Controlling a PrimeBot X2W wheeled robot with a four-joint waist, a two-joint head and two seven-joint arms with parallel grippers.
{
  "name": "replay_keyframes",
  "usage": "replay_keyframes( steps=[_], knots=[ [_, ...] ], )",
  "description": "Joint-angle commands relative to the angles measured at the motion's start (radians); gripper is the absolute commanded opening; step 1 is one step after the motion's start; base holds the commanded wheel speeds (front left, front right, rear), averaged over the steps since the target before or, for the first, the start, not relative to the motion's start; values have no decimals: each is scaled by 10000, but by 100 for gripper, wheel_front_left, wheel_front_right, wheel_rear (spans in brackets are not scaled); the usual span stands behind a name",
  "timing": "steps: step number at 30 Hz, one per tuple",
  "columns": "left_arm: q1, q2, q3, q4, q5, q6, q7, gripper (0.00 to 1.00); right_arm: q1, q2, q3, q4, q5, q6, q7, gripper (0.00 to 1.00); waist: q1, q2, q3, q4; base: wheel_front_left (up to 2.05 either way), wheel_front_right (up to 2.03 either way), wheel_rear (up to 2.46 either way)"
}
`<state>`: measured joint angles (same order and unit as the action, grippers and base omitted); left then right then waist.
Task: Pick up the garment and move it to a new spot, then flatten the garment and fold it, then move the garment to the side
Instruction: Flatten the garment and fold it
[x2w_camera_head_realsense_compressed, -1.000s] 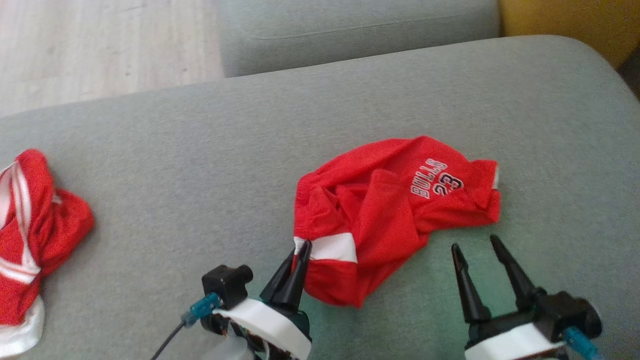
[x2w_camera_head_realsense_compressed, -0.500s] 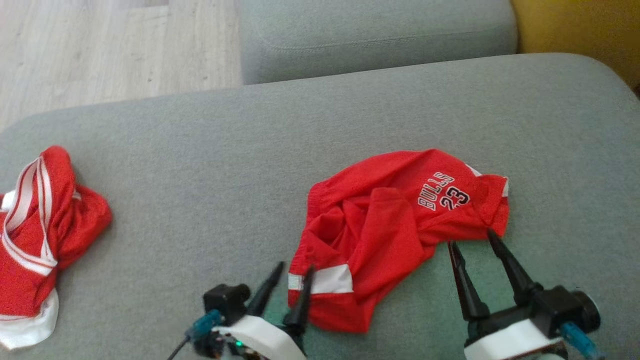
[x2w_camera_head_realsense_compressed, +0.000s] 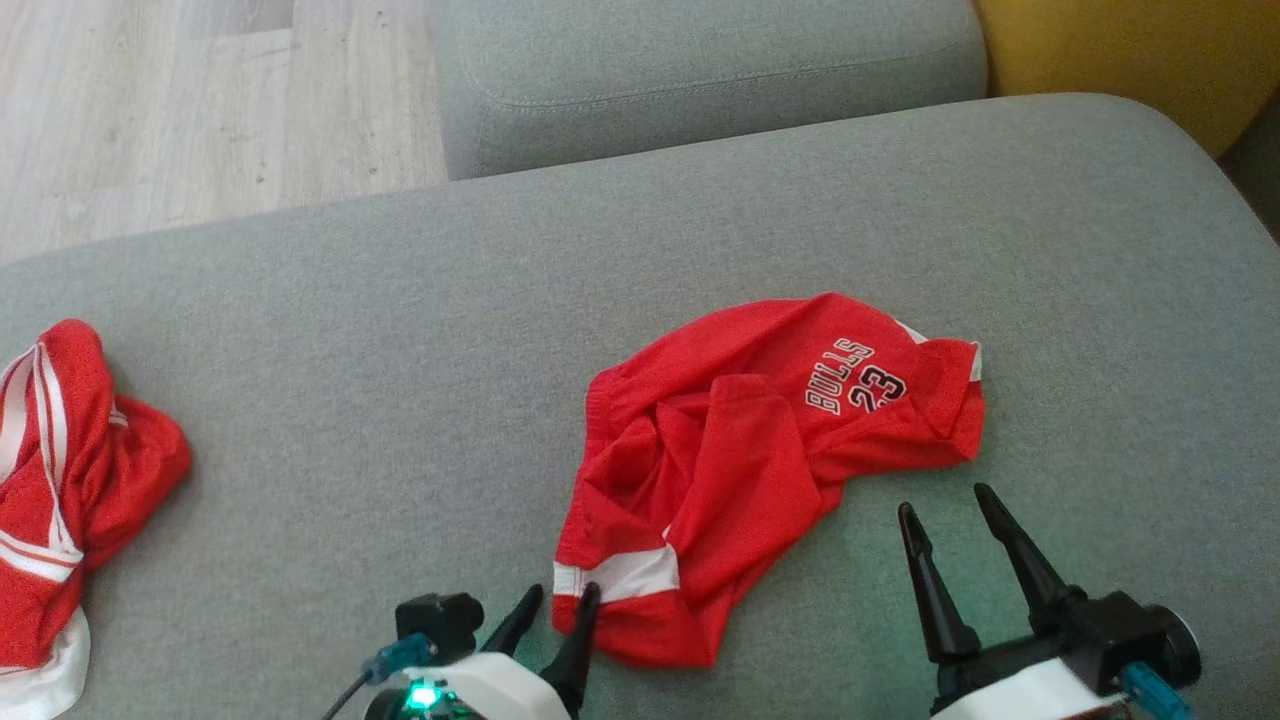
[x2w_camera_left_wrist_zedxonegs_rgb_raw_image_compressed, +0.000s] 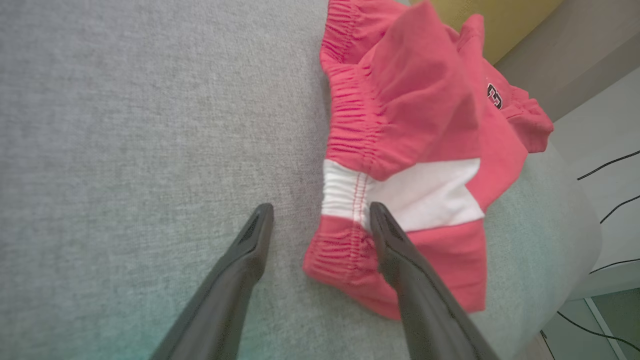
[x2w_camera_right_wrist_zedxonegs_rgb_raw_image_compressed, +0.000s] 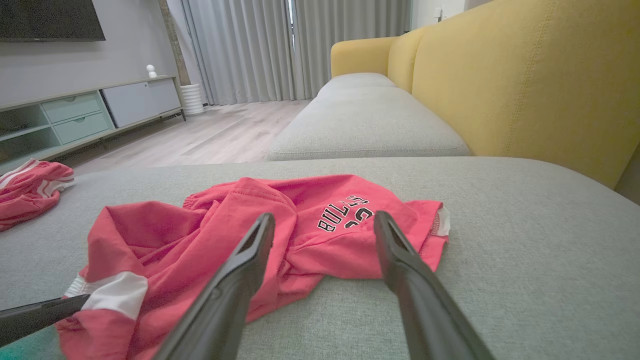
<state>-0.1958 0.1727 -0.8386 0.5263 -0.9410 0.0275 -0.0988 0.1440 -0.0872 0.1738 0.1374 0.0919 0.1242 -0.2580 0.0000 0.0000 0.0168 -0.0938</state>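
Plainly listed, with places given from the garment:

Item: garment (x2w_camera_head_realsense_compressed: 760, 440), red mesh-look shorts. It carries "BULLS" over "23" in white-outlined lettering. The waistband is gathered and elastic, with a white band across one end. It lies crumpled in soft folds on the grey woven cushion (x2w_camera_head_realsense_compressed: 400, 330), free of both arms.

Item: left end effector (x2w_camera_head_realsense_compressed: 563, 592), two long dark tapered fingers, at the garment's near corner by the white band. The jaws stand apart and hold nothing. In the left wrist view one finger (x2w_camera_left_wrist_zedxonegs_rgb_raw_image_compressed: 400, 260) lies across the waistband edge and the other is over bare cushion; I cannot tell whether it touches. A second ago this pair was pinched shut on that white band; it has since let go.

Item: right end effector (x2w_camera_head_realsense_compressed: 944, 500), just beside the garment's lettered end, jaws spread and empty, as before.

Item: second red-and-white garment (x2w_camera_head_realsense_compressed: 70, 500), bunched, well apart from the first.

Item: yellow sofa back (x2w_camera_right_wrist_zedxonegs_rgb_raw_image_compressed: 525, 75), beyond the garment.

Item: pale wood floor (x2w_camera_head_realsense_compressed: 200, 100), also beyond it.
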Motion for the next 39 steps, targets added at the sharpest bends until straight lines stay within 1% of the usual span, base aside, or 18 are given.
replay_keyframes(
  steps=[1, 2, 3, 4, 5, 8, 12, 16, 19, 21, 22, 25, 28, 30, 32, 34, 36, 39],
  knots=[
    [-336, -4, 341, -172, -39, -37, -145, 93, -309, -86, 190, -308, 59, 65, -38, 100, 0, 0, -9, -17, 0, 0, 0],
    [-343, -21, 354, -148, -54, -82, -199, 75, -299, -90, 183, -311, 59, 65, -38, 100, 0, 0, -18, -27, 0, 0, 0],
    [-360, -29, 342, -124, -44, -133, -238, 47, -288, -94, 179, -314, 59, 65, -38, 100, 0, 0, -22, -34, 0, 0, 0],
    [-376, -38, 334, -100, -29, -166, -286, 41, -273, -98, 174, -316, 59, 65, -38, 100, 0, 0, -29, -37, 0, 0, 0],
    [-392, -47, 324, -76, -6, -182, -332, 26, -255, -101, 167, -314, 57, 65, -38, 100, 0, 0, -37, -37, 0, 0, 0],
    [-444, -40, 251, -46, 137, -184, -473, 0, -211, -98, 151, -302, 45, 65, -38, 100, 0, 0, -71, -27, 0, 0, 0],
    [-527, 27, 134, -209, 387, -178, -679, 0, -184, -82, 172, -251, 37, 65, -38, 100, 0, 0, -136, -30, 0, 0, 0],
    [-827, 133, 153, -1033, 607, -280, -915, 0, -226, -67, 236, -179, 16, 65, -38, 100, 0, 0, -203, -161, 0, 0, 0],
    [-1505, 275, 135, -2002, 779, -473, -678, 0, -305, -28, 258, -153, -2, 65, -38, 100, 0, 0, -228, -369, 0, 0, 0],
    [-2351, 381, 54, -2628, 1047, -630, -281, 0, -358, 4, 280, -147, -1, 65, -38, 100, 0, 0, -233, -560, 0, 0, 0],
    [-2351, 381, 54, -2628, 1047, -630, -281, 0, -358, 4, 280, -147, -1, 65, -38, 100, 0, 0, -233, -560, 0, 0, 0],
    [-3984, 378, 48, -3137, 1380, -882, 416, 0, -457, 51, 426, -90, 13, 65, -38, 100, 0, 0, -235, -990, 0, 0, 0],
    [-5757, 90, -15, -3138, 1393, -1307, 1015, 0, -599, 100, 599, -26, 56, 65, -38, 100, 0, 0, -205, -1551, 0, 0, 0],
    [-7062, -22, -416, -2899, 1664, -1503, 1260, 0, -676, 138, 698, 5, 92, 65, -38, 100, 0, 0, -161, -1919, 0, 0, 0],
    [-8250, -15, -923, -2653, 1863, -1566, 1245, 0, -726, 178, 778, 38, 135, 65, -38, 100, 0, 0, -151, -2241, 0, 0, 0],
    [-9104, -45, -1150, -2637, 1391, -1574, 1001, 0, -748, 214, 820, 57, 158, 65, -38, 100, 0, 0, -139, -2455, 0, 0, 0],
    [-9580, 136, -1272, -2633, 808, -1577, 892, 0, -728, 248, 790, 58, 171, 65, -38, 100, 0, 0, -139, -2529, 0, 0, 0],
    [-9252, 927, -1858, -2713, 193, -1579, 1000, 0, -642, 289, 723, 25, 195, 65, -38, 100, 0, 0, -180, -2516, 0, 0, 0]
  ],
)
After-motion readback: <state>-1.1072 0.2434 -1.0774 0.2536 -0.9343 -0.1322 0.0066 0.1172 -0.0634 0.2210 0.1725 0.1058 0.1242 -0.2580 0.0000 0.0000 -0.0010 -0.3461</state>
